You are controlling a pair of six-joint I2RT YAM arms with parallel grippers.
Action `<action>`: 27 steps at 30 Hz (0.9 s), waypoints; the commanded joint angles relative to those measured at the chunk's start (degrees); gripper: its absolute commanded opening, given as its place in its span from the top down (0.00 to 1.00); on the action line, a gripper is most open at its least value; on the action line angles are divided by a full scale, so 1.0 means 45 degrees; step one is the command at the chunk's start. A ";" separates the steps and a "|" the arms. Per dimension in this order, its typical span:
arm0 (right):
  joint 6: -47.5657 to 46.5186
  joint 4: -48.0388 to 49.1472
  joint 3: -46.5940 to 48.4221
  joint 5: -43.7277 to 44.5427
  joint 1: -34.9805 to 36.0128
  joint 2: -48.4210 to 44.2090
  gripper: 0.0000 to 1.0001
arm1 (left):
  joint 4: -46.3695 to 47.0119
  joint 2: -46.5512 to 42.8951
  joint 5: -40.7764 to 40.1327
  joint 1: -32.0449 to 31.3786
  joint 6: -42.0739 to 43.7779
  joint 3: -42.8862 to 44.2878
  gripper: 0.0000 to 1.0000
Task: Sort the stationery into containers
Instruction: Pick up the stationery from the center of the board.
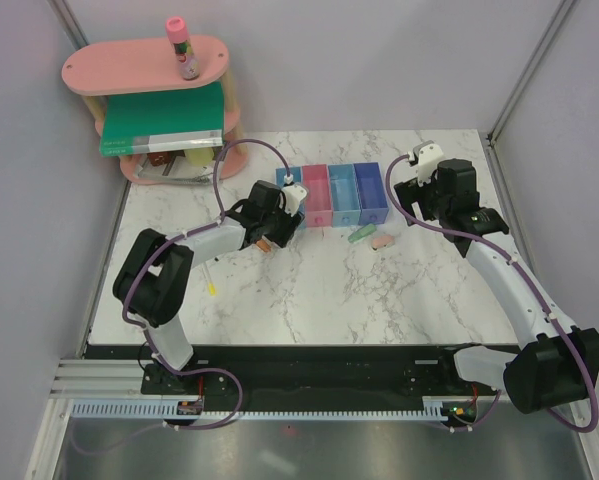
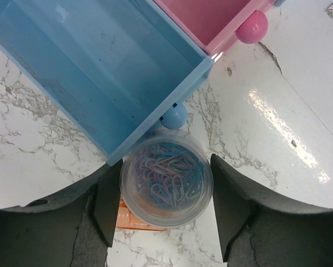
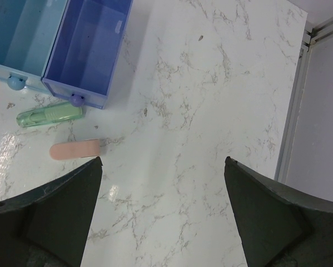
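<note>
Left gripper [image 2: 166, 167] part-closed on the clear round pot [image 2: 166, 192], fingers against both sides, pot just outside the front wall of the light blue bin [image 2: 160, 118]; can't tell if it's off the table [image 3: 210, 83]. Right gripper [image 3: 162, 161] wide open, holding nothing, above the table near the green piece [image 3: 49, 115] and pink piece [image 3: 75, 149] before the darker blue bin [image 3: 88, 50]

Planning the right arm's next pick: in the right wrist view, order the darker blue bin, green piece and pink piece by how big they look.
1. darker blue bin, by far the largest.
2. green piece, slightly longer.
3. pink piece; these two are close, so that order is not firm.
</note>
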 commanded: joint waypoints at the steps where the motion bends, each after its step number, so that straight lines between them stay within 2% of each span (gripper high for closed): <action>1: 0.0213 0.0130 0.0455 -0.0162 -0.0077 -0.0048 0.02 | -0.0042 -0.0064 -0.0092 0.0001 0.0384 0.0167 0.47; 6: 0.0213 0.0091 0.0456 -0.0142 -0.0096 -0.0086 0.02 | -0.0858 -0.0454 -0.0092 0.0001 0.0365 0.0303 0.54; 8: 0.0232 0.0033 0.0456 -0.0181 -0.0077 -0.0125 0.02 | -0.1367 -0.0843 -0.0131 0.0001 0.0404 0.0304 0.61; 15: 0.0330 0.0013 0.0358 -0.0318 -0.0096 -0.0301 0.02 | -0.3886 -0.3868 0.0474 0.0001 0.0891 0.0478 0.63; 19: 0.0369 0.0013 0.0358 -0.0376 -0.0135 -0.0360 0.02 | -0.4924 -0.4496 0.0475 0.0001 0.0931 0.1473 0.63; 23: 0.0369 0.0013 0.0377 -0.0396 -0.0193 -0.0340 0.02 | -0.4828 -0.4070 0.0320 0.0001 0.1146 0.2879 0.63; 27: 0.0369 0.0013 0.0378 -0.0357 -0.0252 -0.0341 0.02 | -0.4167 -0.2509 0.0045 0.0021 0.1594 0.4247 0.63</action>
